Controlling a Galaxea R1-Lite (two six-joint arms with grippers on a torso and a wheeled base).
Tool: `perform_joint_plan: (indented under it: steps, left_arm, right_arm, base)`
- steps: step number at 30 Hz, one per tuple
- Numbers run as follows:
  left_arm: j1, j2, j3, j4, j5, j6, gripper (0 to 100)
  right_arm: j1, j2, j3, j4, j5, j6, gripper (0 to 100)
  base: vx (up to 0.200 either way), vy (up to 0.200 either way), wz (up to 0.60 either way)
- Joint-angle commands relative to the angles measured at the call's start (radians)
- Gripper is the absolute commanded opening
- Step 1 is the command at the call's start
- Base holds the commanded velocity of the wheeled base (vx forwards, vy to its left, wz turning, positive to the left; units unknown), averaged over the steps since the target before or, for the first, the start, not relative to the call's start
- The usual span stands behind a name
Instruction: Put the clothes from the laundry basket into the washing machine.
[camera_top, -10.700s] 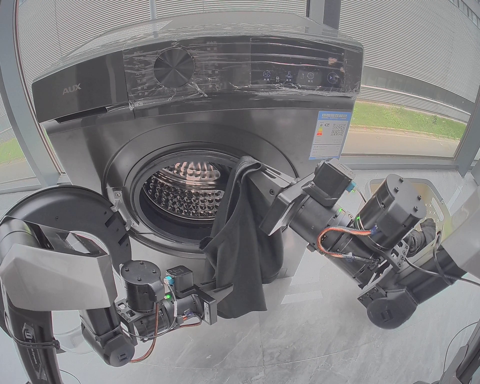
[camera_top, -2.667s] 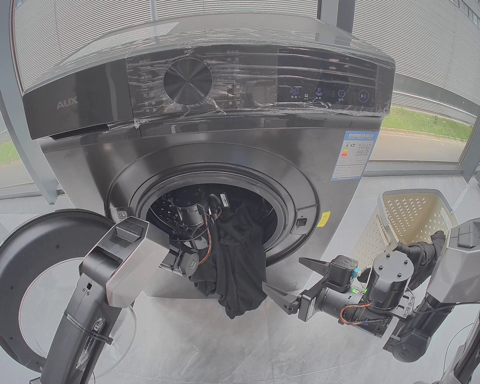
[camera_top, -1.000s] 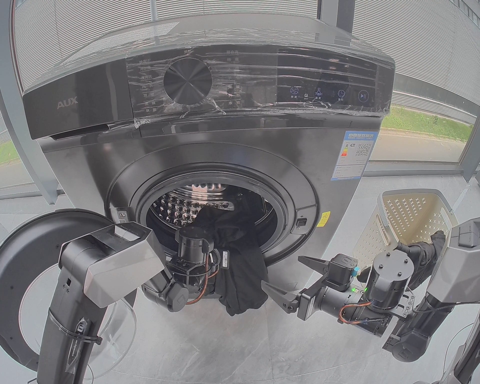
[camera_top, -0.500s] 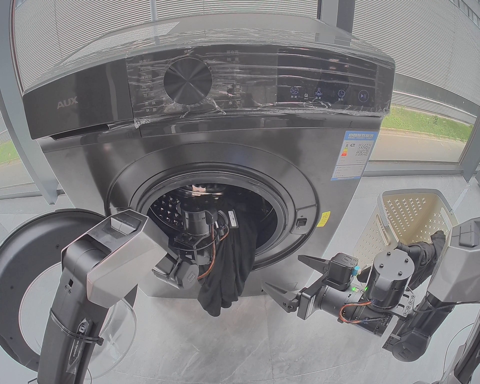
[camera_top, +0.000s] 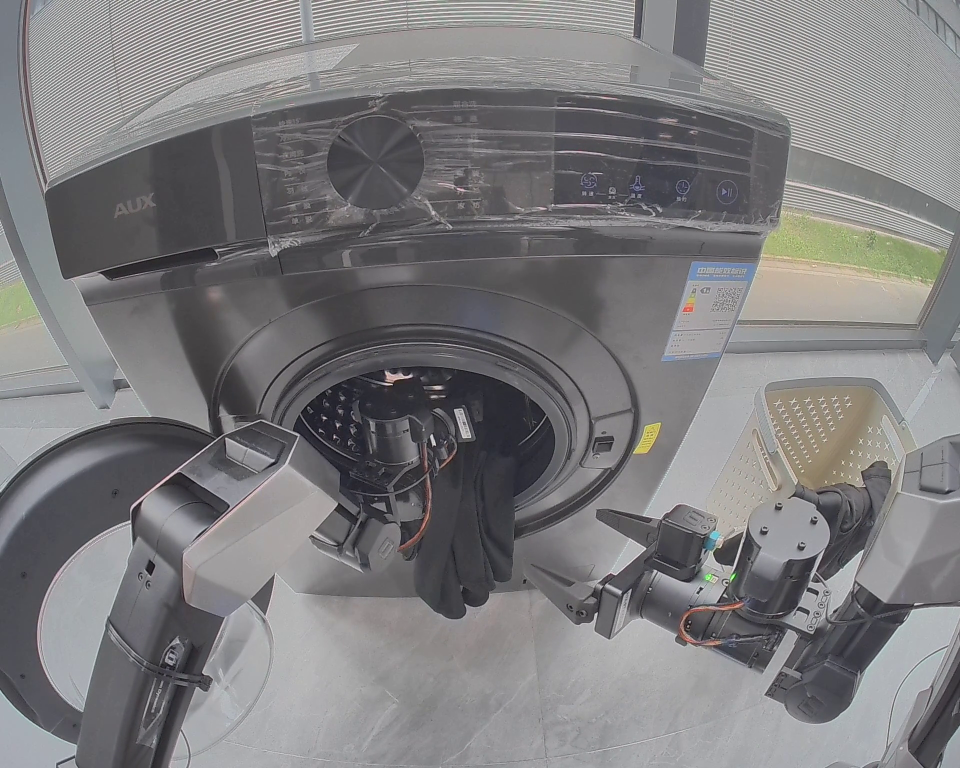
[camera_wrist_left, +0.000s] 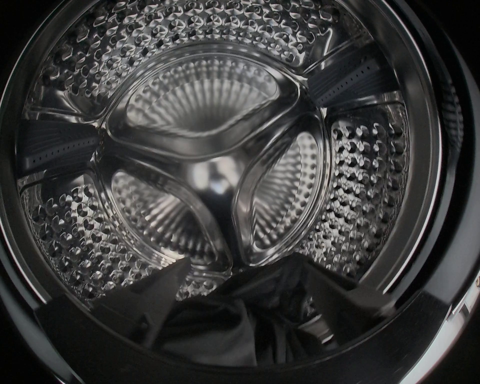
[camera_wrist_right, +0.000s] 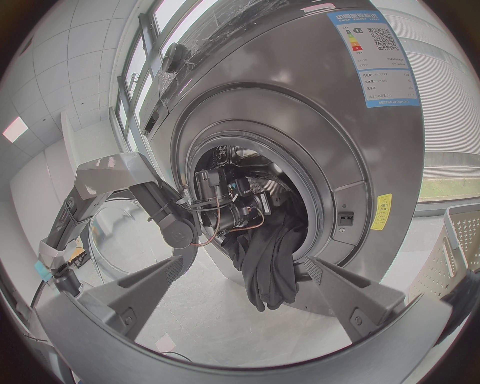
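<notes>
L arm (camera_top: 240, 510) & R arm (camera_top: 915, 530): silver-grey angular shells, black cyl. joints. Wrists carry orange cables (camera_top: 427, 505). R claw (camera_top: 563, 545) black, tapered.

Camera placement: three views, all on the washing machine (camera_top: 420, 260).
Head view looks forward and down at the front, laundry basket (camera_top: 800, 430) at its right. Left wrist view sits at the door ring (camera_top: 577, 420), close to the drum (camera_wrist_left: 215, 150); its dim lower edge is probably cloth (camera_wrist_left: 215, 330). Right wrist view, low right, shares that ring with the head view.
</notes>
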Motion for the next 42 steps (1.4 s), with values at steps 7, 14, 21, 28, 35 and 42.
perform_joint_plan:
  steps: [7, 14, 21, 28, 35, 42]
  left_arm:
    - [-0.035, -0.138, 0.324, 0.058, -0.085, 0.008, 100]
    - [-0.035, -0.108, 0.375, 0.076, -0.107, 0.051, 100]
    - [-0.026, -0.033, 0.354, 0.065, -0.096, 0.09, 100]
    - [-0.017, -0.03, 0.289, 0.064, -0.082, 0.082, 0]
    - [-0.017, -0.034, 0.116, 0.074, -0.026, -0.035, 0]
    - [-0.009, -0.028, 0.007, 0.051, 0.002, -0.039, 0]
  right_arm:
    - [0.002, 0.001, 0.002, -0.001, 0.0, 0.0, 100]
    - [0.002, 0.003, 0.0, -0.001, 0.0, 0.0, 100]
    - [0.003, 0.003, 0.0, -0.001, 0.0, 0.0, 100]
    - [0.003, 0.001, -0.003, -0.001, 0.0, 0.0, 100]
    - [0.003, 0.001, -0.003, -0.001, 0.0, 0.0, 100]
    - [0.005, 0.003, -0.005, -0.001, 0.0, 0.0, 100]
  base:
    - [0.0, 0.0, 0.0]
    - [0.0, 0.0, 0.0]
    - [0.0, 0.0, 0.0]
    - [0.0, 0.0, 0.0]
    - [0.0, 0.0, 0.0]
    - [0.0, 0.0, 0.0]
